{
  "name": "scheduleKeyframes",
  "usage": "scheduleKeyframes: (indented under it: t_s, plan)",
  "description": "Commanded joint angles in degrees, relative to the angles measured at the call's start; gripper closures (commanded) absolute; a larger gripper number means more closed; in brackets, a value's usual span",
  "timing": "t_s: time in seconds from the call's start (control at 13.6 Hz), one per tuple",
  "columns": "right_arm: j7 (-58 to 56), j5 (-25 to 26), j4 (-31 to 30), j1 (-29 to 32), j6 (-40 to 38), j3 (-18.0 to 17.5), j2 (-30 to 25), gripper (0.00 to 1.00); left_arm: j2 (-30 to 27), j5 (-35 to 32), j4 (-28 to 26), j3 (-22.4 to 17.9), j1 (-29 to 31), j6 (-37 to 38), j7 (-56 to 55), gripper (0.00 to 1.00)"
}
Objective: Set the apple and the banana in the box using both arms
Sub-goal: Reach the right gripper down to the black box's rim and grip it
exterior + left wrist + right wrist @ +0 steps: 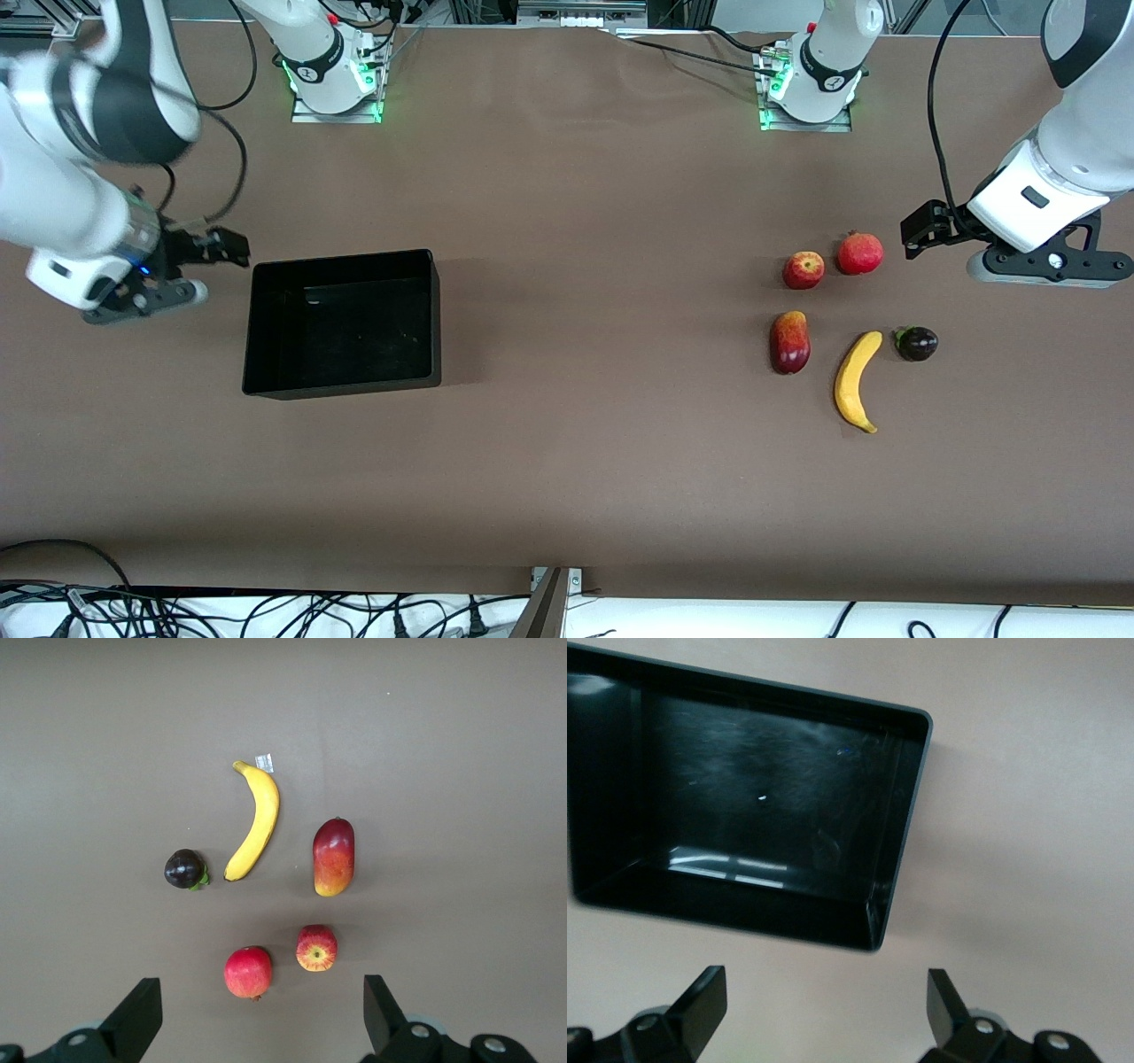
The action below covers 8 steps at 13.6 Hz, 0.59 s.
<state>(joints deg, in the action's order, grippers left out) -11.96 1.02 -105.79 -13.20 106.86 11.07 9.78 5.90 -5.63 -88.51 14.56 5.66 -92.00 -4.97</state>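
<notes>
The apple (803, 270) lies on the brown table at the left arm's end, and it also shows in the left wrist view (316, 948). The banana (857, 379) lies nearer the front camera than the apple and shows in the left wrist view (256, 821). The black box (341, 259) stands empty toward the right arm's end; its wall shows in the right wrist view (917, 797). My left gripper (1050, 264) (261, 992) is open and empty, up over the table beside the fruits. My right gripper (146, 299) (825, 981) is open and empty, beside the box.
A uniformly red round fruit (860, 253) lies beside the apple. An elongated red-and-yellow fruit (790, 342) and a small dark fruit (916, 343) flank the banana. Cables run along the table's front edge and by the arm bases.
</notes>
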Motion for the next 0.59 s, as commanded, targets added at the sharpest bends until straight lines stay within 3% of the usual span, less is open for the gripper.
scheduleKeyframes:
  t_s: [0.0,0.22,0.52]
  plan:
    - [-0.4,0.5,-12.6,0.3,12.9,1.8,-1.5,0.00,0.4,0.6,0.4,0.3,-0.1,1.8,0.9,0.00]
    - [-0.3,-0.1,-19.4,0.5,24.3,2.3,1.2,0.00,0.4,0.6,-0.1,0.4,-0.3,2.1,0.8,0.00]
    - [-0.5,-0.4,-20.8,1.5,27.5,2.9,4.4,0.06,1.8,0.4,-0.1,0.4,-0.3,3.8,0.7,0.00]
